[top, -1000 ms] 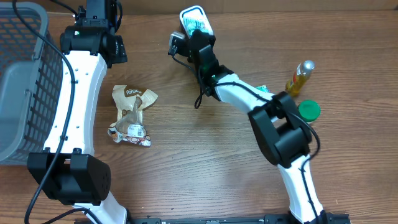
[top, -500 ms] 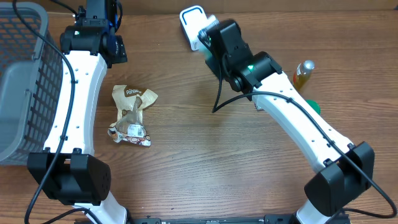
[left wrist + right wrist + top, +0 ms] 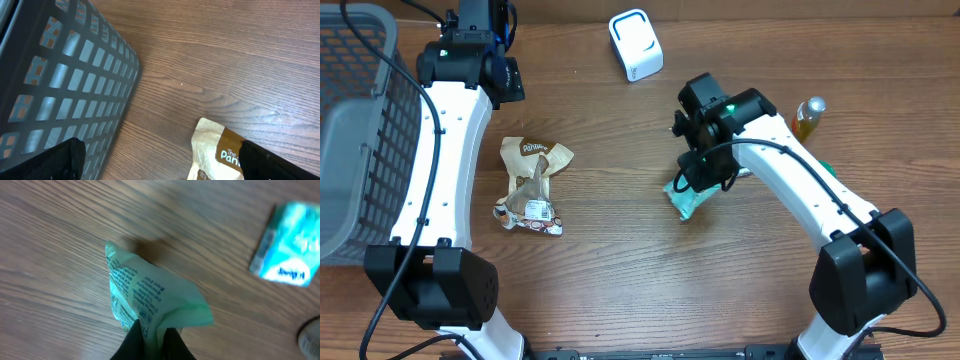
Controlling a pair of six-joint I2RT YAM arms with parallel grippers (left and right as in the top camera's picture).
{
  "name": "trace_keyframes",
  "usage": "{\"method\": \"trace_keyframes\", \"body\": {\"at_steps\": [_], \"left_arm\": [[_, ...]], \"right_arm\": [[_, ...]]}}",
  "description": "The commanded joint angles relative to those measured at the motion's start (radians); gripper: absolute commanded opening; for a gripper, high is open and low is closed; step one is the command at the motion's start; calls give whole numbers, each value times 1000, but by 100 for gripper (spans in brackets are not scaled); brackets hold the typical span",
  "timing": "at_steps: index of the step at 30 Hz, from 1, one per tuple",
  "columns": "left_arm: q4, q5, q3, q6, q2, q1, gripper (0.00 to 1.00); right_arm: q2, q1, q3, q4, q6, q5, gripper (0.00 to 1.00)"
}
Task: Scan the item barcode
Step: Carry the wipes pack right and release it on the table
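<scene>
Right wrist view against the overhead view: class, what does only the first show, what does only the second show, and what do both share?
Only the right wrist view: the dark print on the green packet, and a blurred teal pack lying beyond it. Only the overhead view: the white scanner, the grey basket, the brown snack bag and the yellow bottle. Both: the green packet pinched by the right gripper, and the wooden table.
</scene>
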Motion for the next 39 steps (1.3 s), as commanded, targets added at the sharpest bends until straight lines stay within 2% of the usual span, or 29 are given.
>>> {"method": "trace_keyframes", "body": {"at_steps": [1,3,4,6,7,9,10,12,17,22,30,33,37,39], "left_arm": [[1,-13,16,8,-19,-5,100],[1,-13,16,8,-19,-5,100],[1,-13,16,8,-19,-5,100],[1,-13,16,8,-19,-5,100],[1,-13,16,8,-19,-5,100],[1,-13,16,8,-19,-5,100],[1,-13,16,8,-19,-5,100],[1,-13,16,8,-19,-5,100],[1,-13,16,8,-19,-5,100],[1,-13,16,8,-19,-5,99],[1,-13,16,8,-19,-5,100],[1,-13,16,8,-19,-5,100],[1,-13,16,8,-19,-5,100],[1,-13,16,8,-19,-5,100]], "right_arm": [[-3,-13,-45,50,2,36,42],[-3,-15,-58,109,2,93,49],[-3,-15,-59,151,4,129,68],[-3,-15,-60,211,33,134,69],[-3,-15,-60,264,108,100,68],[-3,-13,-60,297,191,11,55],[-3,-11,-60,307,265,-37,38],[-3,0,-69,317,403,-46,15],[-3,50,-204,497,561,-45,8],[-3,106,-344,615,568,-44,8],[-3,85,-358,406,561,-45,9],[-3,63,-349,291,481,-43,9],[-3,7,-275,93,468,90,11],[-3,-8,-243,77,468,83,11]]}}
